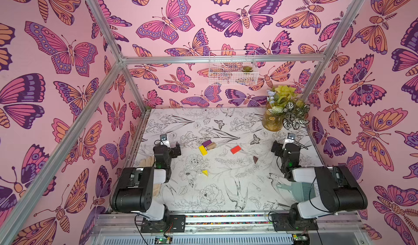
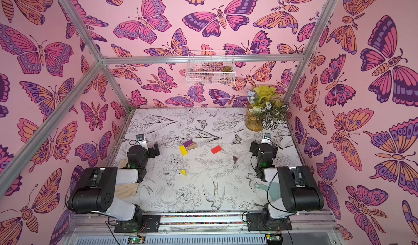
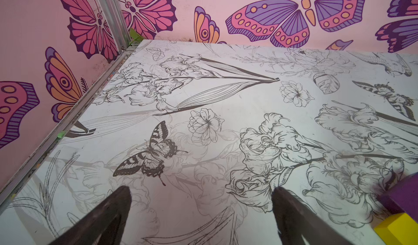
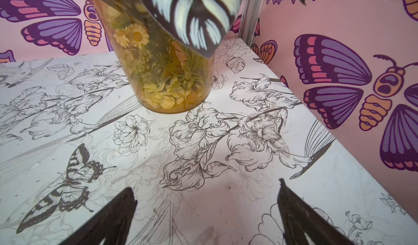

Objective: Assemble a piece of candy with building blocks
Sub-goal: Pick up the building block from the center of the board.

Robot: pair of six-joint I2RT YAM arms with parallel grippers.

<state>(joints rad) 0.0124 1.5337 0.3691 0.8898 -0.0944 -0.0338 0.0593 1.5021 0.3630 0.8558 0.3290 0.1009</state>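
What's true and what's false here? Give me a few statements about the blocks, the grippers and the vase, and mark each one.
1. The purple block lies right beside the wooden block. True.
2. The red block is stacked on the yellow block. False: it lies alone on the table, apart from the yellow block.
3. The left gripper and the right gripper are both open and hold nothing. True.
4. The brown triangle is joined to the yellow triangle. False: they lie well apart.
5. The vase has tipped over. False: it stands upright in a far corner.
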